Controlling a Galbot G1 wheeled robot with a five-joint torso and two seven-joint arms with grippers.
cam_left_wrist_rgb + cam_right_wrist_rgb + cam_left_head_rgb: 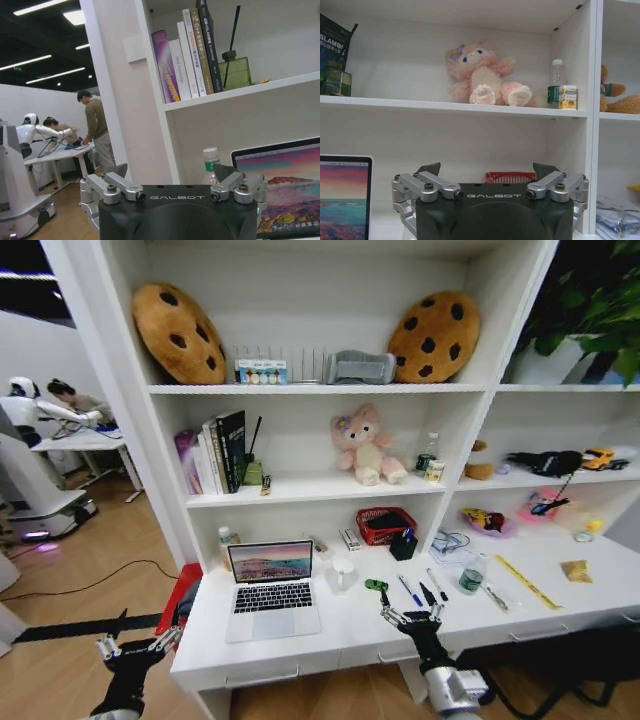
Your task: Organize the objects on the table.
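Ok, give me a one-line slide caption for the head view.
Right gripper open above the table near the pens; left gripper open beside it.

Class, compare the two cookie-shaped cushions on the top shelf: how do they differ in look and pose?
The left cookie cushion is a paler tan and leans toward the left; the right cookie cushion is a deeper orange-brown and leans toward the right. Both are round, carry dark chip spots and stand on edge against the shelf's back wall.

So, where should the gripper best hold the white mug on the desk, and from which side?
Probably from above, fingers across the rim of the white mug: it stands upright and open-topped between the laptop and the green toy car, leaving little side room.
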